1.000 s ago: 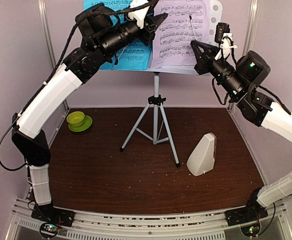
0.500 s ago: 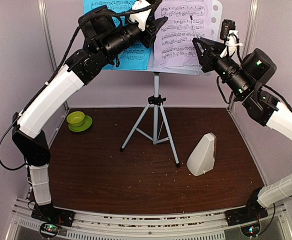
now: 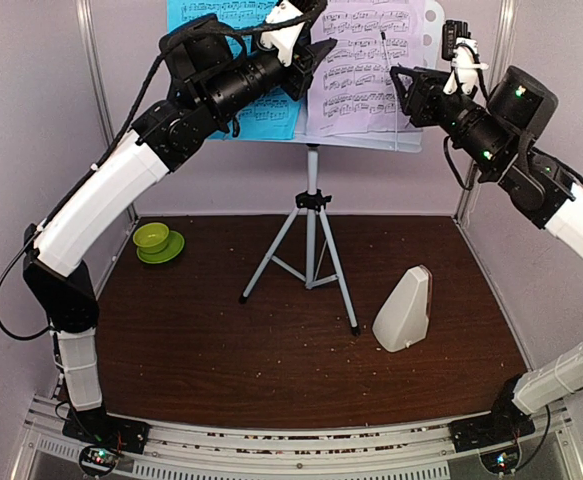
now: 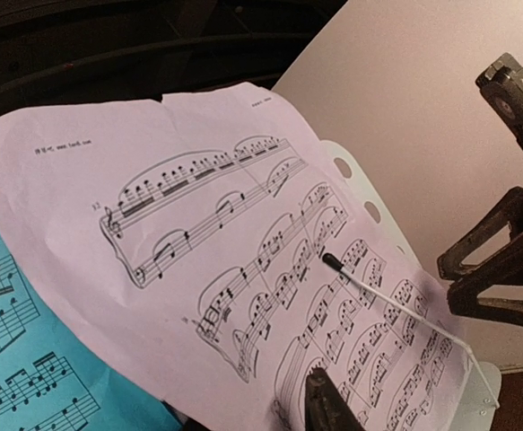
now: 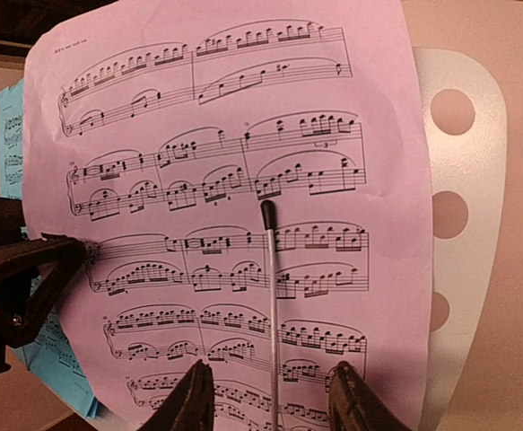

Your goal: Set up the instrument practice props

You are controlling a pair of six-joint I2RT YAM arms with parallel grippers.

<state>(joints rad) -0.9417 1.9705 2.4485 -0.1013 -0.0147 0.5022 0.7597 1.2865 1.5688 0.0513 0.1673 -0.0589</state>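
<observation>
The overhead view recorded the music stand [image 3: 311, 215] upright on its silver tripod at the middle of the brown worktop [image 3: 201, 340], with its white perforated desk raised at the top of the frame. A cyan sheet [image 3: 271, 112] lay on the left of the desk and a lilac sheet [image 3: 363, 70] on the right. Both wrist views showed the lilac edge overlapping the cyan one. Only the overhead view showed the cream metronome [image 3: 404, 310], upright on the worktop to the right of the tripod feet and apart from them. It alone also showed the green bowl [image 3: 151, 235] on its saucer [image 3: 166, 252] at the far left. The left pincer [image 3: 311, 58] was at the left edge of the lilac sheet, and the right pincer [image 3: 401, 95] faced that sheet's right part. The right wrist view settled the right pincer's state: its fingers [image 5: 194, 395] stood spread, one on each side of the thin black-tipped wire [image 5: 272, 296] lying across the lilac sheet, with a gap on both sides. The left wrist view showed one dark finger [image 4: 319, 404] at its lower edge, against the lilac sheet, and a bit of the other at the sheet's edge. Whether the left pincer was spread or pinching the sheet could not be determined from any view.
</observation>
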